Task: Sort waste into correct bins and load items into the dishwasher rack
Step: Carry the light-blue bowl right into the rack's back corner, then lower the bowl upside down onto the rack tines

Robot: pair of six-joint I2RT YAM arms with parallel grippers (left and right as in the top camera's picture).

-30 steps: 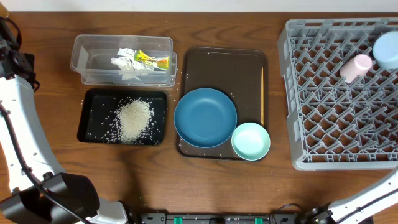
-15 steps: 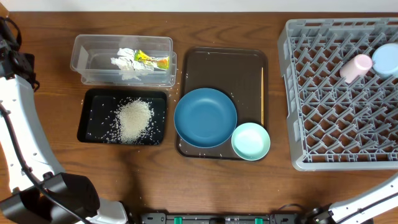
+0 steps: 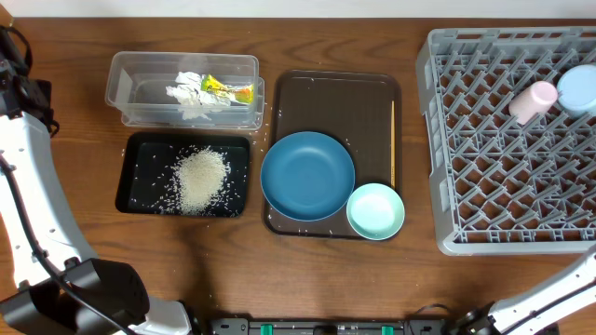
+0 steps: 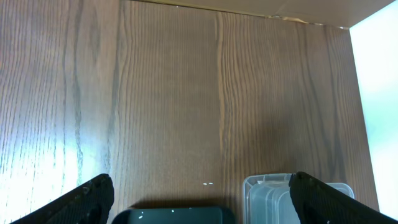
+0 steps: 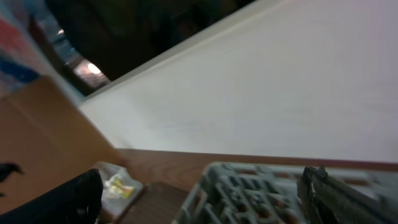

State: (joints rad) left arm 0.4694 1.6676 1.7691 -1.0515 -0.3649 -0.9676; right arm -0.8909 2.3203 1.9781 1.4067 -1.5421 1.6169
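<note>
The clear tub (image 3: pixel 123 67) holds crumpled tissue (image 3: pixel 189 97) and a yellow wrapper (image 3: pixel 229 90). Rice (image 3: pixel 200 179) lies heaped in the black tray (image 3: pixel 133 147). A dark-blue dish (image 3: pixel 307 175), a mint-green bowl (image 3: pixel 375 210) and chopsticks (image 3: pixel 393 140) rest on the brown tray (image 3: pixel 335 100). In the grey rack (image 3: pixel 438 140) sit a pink cup (image 3: pixel 532 100) and a light-blue bowl (image 3: pixel 579 90). My left gripper (image 4: pixel 202 202) hangs open and empty above the table, near the black tray (image 4: pixel 174 216) and tub (image 4: pixel 267 196). My right gripper (image 5: pixel 205 199) is open and empty in front of the rack (image 5: pixel 249 190).
Stray rice grains dot the table around the brown tray. My left arm (image 3: pixel 28 186) runs along the table's left edge. My right arm (image 3: pixel 549 298) crosses the front right corner. A white wall lies beyond the table's far edge.
The light-blue bowl has shifted a little toward the front inside the rack, beside the pink cup. Nothing else on the table has moved.
</note>
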